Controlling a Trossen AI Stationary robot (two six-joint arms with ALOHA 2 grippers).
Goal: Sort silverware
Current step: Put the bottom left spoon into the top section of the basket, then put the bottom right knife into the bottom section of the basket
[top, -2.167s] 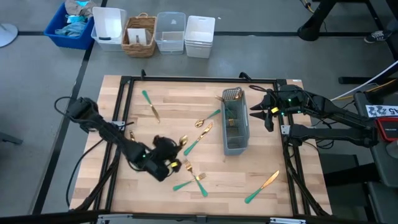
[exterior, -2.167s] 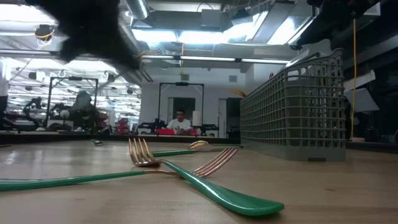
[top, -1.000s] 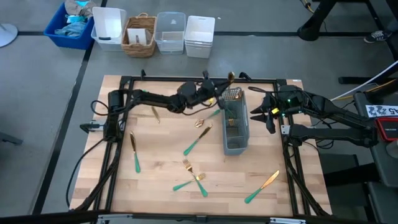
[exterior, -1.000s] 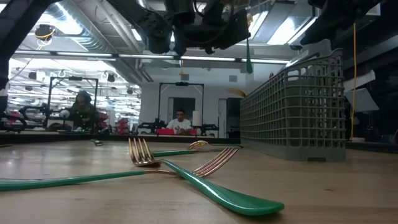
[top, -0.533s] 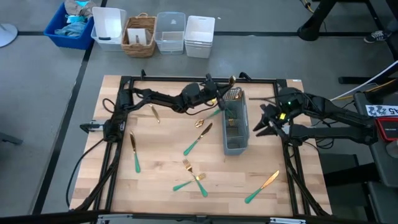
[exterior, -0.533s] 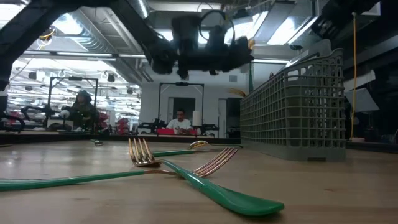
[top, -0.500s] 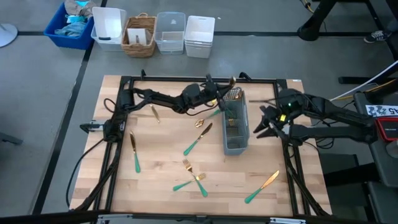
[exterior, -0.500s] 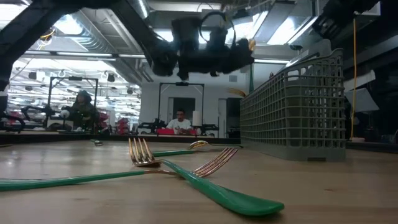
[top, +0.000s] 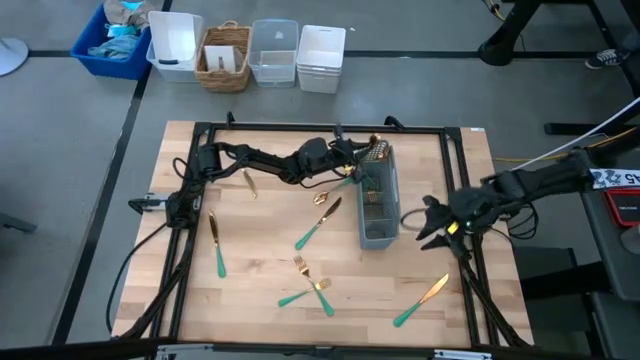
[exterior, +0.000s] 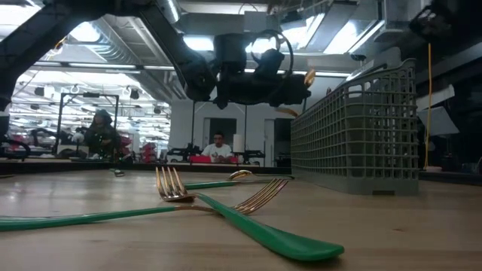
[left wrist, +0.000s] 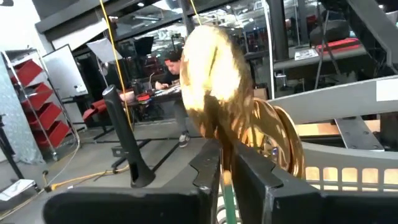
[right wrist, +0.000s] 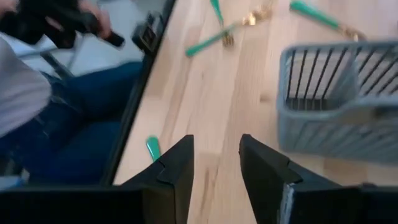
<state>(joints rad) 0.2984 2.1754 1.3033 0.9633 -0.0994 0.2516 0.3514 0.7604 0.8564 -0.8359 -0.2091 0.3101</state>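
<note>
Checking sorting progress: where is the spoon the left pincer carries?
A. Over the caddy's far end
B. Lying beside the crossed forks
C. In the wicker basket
A: the left pincer has the spoon at the far end of the mesh caddy.

I see silverware (top: 318, 225) with gold heads and teal-green handles, a grey mesh caddy (top: 378, 200), pale wood table (top: 260, 250), black frame (top: 320, 128), black arms, blue bin (top: 112, 40).
</note>
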